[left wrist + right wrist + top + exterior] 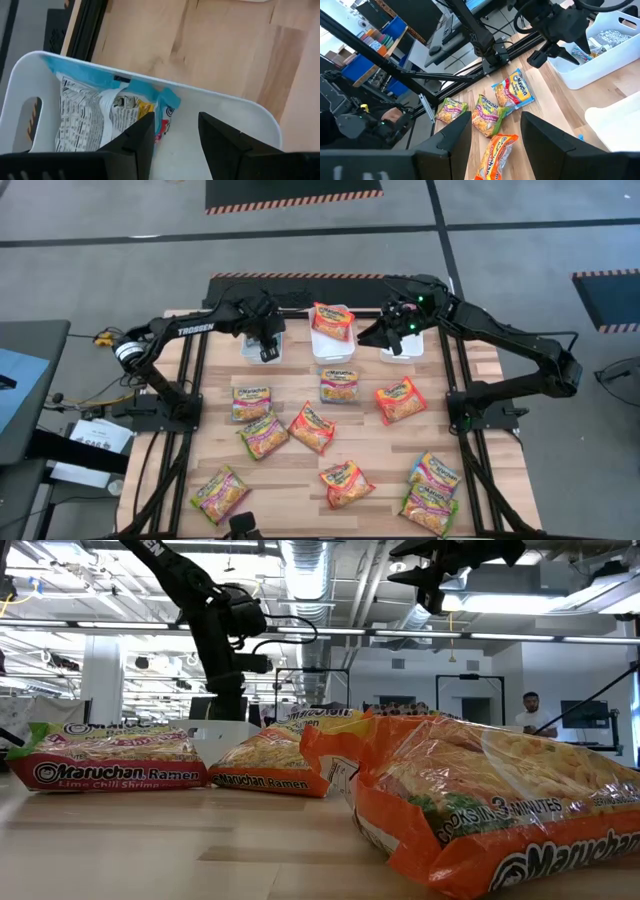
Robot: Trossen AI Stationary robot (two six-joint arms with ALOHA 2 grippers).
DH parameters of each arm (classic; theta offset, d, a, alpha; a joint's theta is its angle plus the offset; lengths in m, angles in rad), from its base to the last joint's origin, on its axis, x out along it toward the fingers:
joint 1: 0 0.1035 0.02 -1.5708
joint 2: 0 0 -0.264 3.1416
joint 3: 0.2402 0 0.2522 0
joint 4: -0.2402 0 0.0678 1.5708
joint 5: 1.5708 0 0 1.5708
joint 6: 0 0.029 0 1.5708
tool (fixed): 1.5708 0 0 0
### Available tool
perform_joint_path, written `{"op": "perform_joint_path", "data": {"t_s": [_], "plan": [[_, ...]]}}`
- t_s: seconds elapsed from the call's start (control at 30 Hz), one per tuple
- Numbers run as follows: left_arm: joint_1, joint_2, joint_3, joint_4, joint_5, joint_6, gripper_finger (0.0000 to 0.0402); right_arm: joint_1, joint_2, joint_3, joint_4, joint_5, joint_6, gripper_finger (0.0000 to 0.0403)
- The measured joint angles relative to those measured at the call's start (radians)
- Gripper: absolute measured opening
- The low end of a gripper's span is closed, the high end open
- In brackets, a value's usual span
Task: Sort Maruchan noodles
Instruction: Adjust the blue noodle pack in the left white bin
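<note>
My left gripper (268,348) hung just above the left white bin (262,352), fingers (137,137) parted and grasping nothing, with a blue-edged noodle packet (107,112) lying inside that bin right below them. My right gripper (385,332) hovered over the right white bin (403,350), fingers apart and empty too. Relative to the middle bin (330,340), which held an orange packet (332,321), a blue packet (339,384) lay just in front of it, and the other Maruchan noodles (312,427) lay scattered farther forward across the wooden table (480,420).
</note>
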Motion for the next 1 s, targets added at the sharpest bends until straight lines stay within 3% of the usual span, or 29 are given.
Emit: {"op": "perform_joint_path", "data": {"t_s": [0.47, 1.0], "plan": [[-0.001, 0.0, -0.036, 0.063, -0.071, 0.079, 0.0138, 0.0, 0.0, 0.0, 0.0, 0.008, 0.0, 0.0195], [0.007, 0.0, -0.093, 0.135, -0.06, 0.115, 0.0137, 0.0, 0.0, 0.0, 0.0, 0.044, 0.0, 0.0195]]}}
